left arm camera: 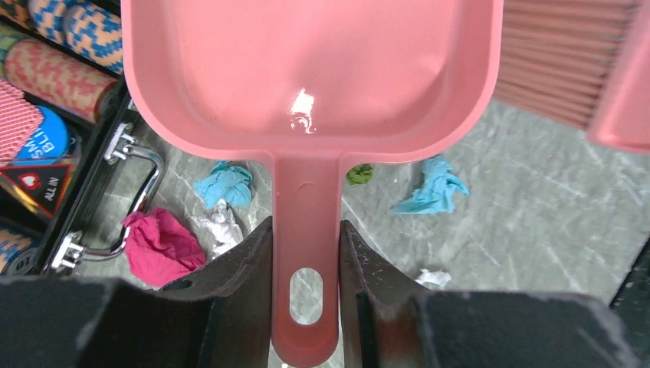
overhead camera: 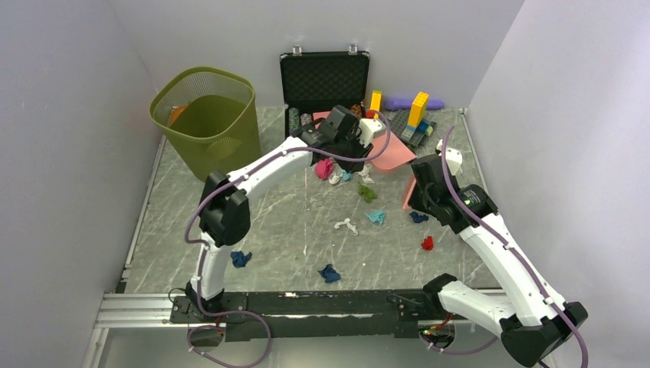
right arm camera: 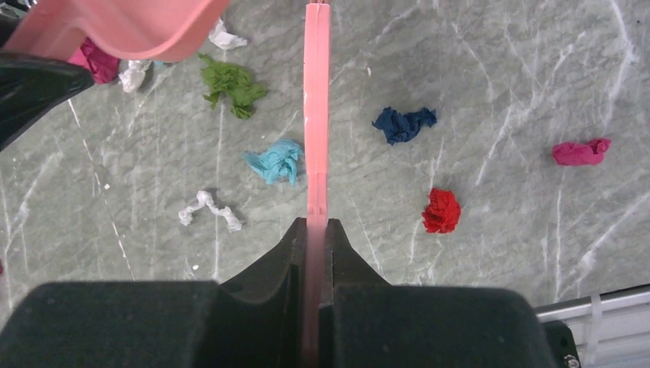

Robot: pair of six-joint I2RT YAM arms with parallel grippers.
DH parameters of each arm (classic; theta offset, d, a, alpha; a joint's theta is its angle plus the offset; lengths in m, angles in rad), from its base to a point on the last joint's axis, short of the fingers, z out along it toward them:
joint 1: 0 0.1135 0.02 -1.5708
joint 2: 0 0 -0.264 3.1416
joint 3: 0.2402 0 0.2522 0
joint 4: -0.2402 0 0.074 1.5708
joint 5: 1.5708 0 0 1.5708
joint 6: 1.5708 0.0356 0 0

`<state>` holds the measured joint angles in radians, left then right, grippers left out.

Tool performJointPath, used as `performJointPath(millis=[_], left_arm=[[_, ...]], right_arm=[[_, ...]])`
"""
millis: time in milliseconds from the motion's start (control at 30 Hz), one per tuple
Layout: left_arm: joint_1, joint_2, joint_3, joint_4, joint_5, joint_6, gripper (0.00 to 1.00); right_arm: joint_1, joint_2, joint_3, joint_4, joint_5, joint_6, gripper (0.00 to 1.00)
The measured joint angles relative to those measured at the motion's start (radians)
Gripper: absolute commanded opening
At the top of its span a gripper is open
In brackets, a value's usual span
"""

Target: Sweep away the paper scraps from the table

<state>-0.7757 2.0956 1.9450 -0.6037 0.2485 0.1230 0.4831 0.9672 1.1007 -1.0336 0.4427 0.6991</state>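
My left gripper is shut on the handle of a pink dustpan, held well above the table at the back centre. My right gripper is shut on a pink brush, seen edge-on; its bristles hang right of the pan. Paper scraps lie below and in front of the pan: magenta, green, teal, white, dark blue, red. Two more dark blue wads lie near the front.
An olive mesh bin stands at the back left. An open black case with poker chips and yellow and blue toy bricks stand behind the pan. A magenta wad lies far right. A metal rail runs along the front.
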Motion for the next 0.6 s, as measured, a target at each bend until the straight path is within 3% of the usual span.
performJointPath(millis=[133,233,433,600], left_arm=[[0.004,-0.082,-0.042,-0.001,-0.014,-0.072,0.00],[0.018,-0.179,-0.155,0.011,-0.035,-0.143,0.00],[0.100,-0.449,-0.441,0.013,-0.071,-0.249,0.00],[0.114,-0.649,-0.570,0.008,-0.113,-0.277,0.00]], right_arm=[[-0.011,0.022,0.000,0.025,-0.022,0.000,0.00],[-0.051,0.028,-0.023,0.091,-0.081,0.000,0.00],[-0.359,-0.021,-0.255,0.384,-0.315,0.054,0.00],[-0.463,-0.019,-0.402,0.625,-0.410,0.128,0.00]])
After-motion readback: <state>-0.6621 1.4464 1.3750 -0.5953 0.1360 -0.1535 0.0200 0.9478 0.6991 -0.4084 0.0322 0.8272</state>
